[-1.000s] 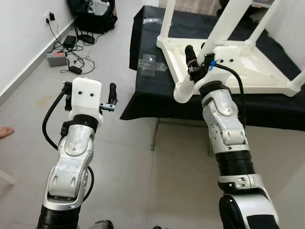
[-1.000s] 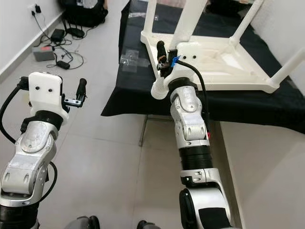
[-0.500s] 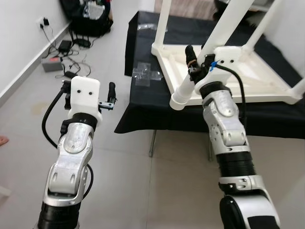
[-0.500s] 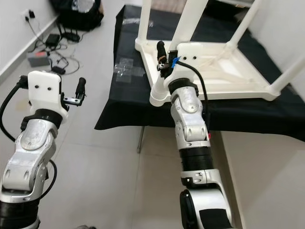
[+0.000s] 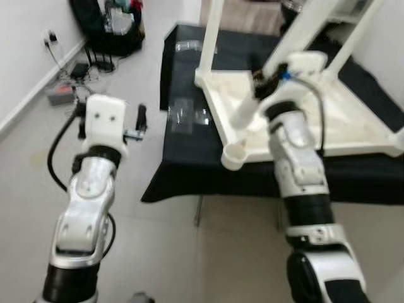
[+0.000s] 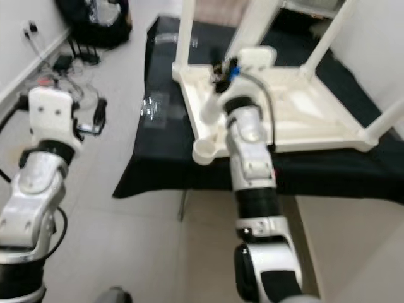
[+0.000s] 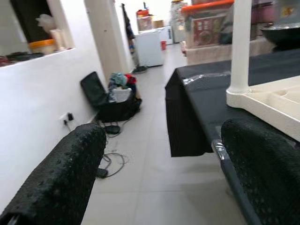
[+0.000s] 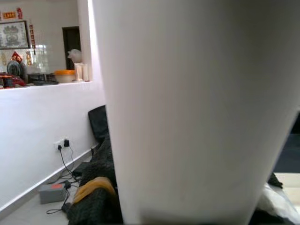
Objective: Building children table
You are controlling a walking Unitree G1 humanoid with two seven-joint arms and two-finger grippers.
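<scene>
white plastic children's table (image 5: 303, 107) upside down on black-draped counter (image 5: 183, 158), legs up | right gripper (image 5: 268, 77) jaws pinching loose table leg (image 5: 243, 129), held at its lower part | leg likely light, stiff, smooth, may slip; grip mid-shaft | left gripper (image 5: 136, 123) jaws spread, idle

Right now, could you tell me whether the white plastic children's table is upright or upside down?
Upside down: the white plastic children's table lies top-down on the black cloth, its legs pointing up.
</scene>
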